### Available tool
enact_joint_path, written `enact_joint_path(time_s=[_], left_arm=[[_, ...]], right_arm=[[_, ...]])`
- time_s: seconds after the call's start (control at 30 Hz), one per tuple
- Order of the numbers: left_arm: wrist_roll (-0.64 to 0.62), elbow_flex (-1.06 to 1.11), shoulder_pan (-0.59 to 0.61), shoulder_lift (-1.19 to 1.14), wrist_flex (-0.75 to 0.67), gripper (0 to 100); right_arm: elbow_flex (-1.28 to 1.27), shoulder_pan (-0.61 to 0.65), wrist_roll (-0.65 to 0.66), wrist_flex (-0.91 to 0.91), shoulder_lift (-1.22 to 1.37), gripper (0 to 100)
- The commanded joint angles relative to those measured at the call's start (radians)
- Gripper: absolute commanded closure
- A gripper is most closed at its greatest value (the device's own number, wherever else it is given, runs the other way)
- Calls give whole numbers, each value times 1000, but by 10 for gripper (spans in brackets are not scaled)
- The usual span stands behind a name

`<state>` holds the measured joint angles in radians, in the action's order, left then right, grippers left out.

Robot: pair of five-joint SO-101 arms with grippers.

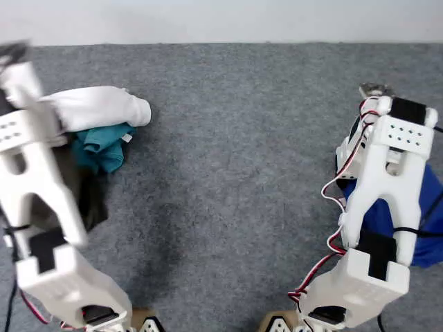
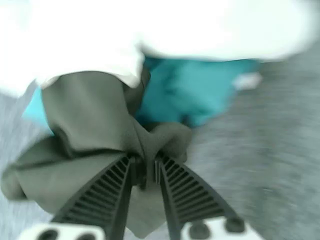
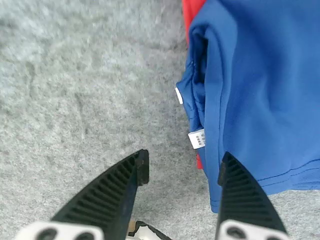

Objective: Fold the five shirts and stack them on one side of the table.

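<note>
On the grey table [image 1: 228, 173], the left arm [image 1: 41, 180] hangs over a heap of a white shirt [image 1: 97, 107], a teal shirt [image 1: 104, 146] and a dark shirt [image 1: 93, 204], the right arm [image 1: 387, 187] over a blue shirt [image 1: 432, 200].

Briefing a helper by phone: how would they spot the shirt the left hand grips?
Find the shirt pile at the left of the table. There the olive shirt sits beside the white shirt and the teal shirt, pinched in the left hand. It is the only drab one there.

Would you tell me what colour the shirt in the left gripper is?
Olive-grey shirt in the left gripper; best in the left wrist view.
</note>
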<state>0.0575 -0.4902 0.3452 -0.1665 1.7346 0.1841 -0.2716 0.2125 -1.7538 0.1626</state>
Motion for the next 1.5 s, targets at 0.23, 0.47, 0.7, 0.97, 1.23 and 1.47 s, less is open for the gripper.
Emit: enact_joint_path(time_s=[0.23, 0.47, 0.7, 0.97, 1.23, 1.47], left_arm=[[313, -51, -678, 308, 3, 988], [347, -44, -729, 419, -11, 988], [347, 143, -663, 407, -18, 987], [345, 125, -666, 440, -44, 987], [345, 94, -878, 466, -15, 987], [348, 87, -1148, 324, -20, 987]], right_arm=[[-21, -108, 14, -42, -59, 768], [-21, -168, 14, -41, -59, 768], [-23, -166, 14, -41, -59, 768], [-23, -166, 14, -41, -59, 768], [-25, -168, 14, -41, -59, 768], [-75, -168, 14, -30, -59, 768]])
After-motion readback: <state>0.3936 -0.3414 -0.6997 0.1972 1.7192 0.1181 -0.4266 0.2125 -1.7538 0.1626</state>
